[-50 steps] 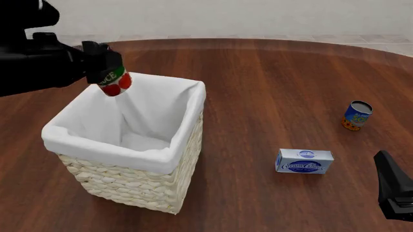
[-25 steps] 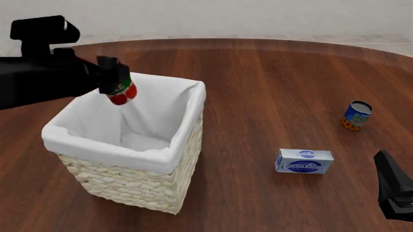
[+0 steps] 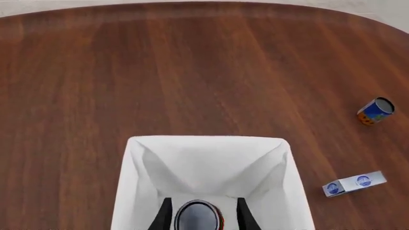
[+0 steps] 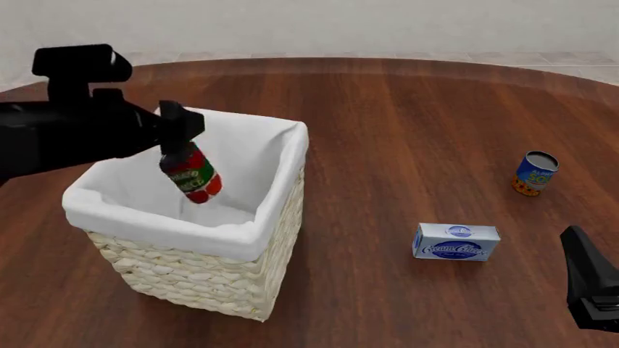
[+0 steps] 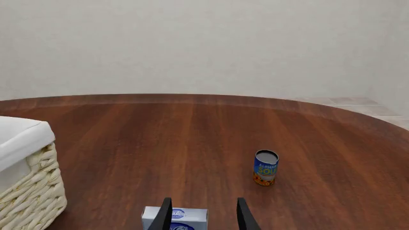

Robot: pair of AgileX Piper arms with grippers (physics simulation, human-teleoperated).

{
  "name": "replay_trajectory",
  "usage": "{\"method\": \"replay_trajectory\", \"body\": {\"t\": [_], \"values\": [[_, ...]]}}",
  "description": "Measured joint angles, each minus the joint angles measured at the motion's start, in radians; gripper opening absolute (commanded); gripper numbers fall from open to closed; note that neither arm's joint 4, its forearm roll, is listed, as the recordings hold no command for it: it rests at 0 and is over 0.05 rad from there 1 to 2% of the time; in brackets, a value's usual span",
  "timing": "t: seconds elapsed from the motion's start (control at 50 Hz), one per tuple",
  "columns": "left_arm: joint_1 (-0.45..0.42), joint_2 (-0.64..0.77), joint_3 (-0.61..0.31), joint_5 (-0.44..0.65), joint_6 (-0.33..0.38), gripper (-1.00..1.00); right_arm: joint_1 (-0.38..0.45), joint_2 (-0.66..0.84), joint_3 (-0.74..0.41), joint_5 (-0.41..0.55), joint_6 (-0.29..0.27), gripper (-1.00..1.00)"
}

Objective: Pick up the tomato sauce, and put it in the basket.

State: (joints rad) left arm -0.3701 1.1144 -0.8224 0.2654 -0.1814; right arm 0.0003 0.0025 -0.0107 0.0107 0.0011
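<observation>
The tomato sauce [image 4: 191,174], a small can with red tomatoes on its label, hangs tilted just below my left gripper [image 4: 180,134], inside the mouth of the basket [image 4: 275,188], the cream wicker one with a white liner. In the left wrist view the can [image 3: 198,216] lies between the spread fingers [image 3: 164,214] with a gap on each side, above the basket's liner [image 3: 211,141]. My left gripper is open and the can is loose. My right gripper [image 5: 203,215] is open and empty, low at the table's near right [image 4: 590,290].
A blue-and-white box [image 4: 457,241] lies right of the basket, just ahead of my right gripper [image 5: 176,219]. A blue can with orange base [image 4: 535,173] stands further right and back [image 5: 266,167]. The basket's corner shows at the right wrist view's edge [image 5: 26,191].
My left gripper moved right over the basket's mouth and opened. The can has left the fingers and dropped lower into the basket opening. The right arm has not moved.
</observation>
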Motion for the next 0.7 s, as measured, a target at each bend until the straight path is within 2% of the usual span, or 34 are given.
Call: {"method": "replay_trajectory", "body": {"t": [0.7], "values": [[0.013,-0.020,-0.016,0.022,0.012,1.00,0.000,0.000,0.000,0.000,0.000,1.00]]}}
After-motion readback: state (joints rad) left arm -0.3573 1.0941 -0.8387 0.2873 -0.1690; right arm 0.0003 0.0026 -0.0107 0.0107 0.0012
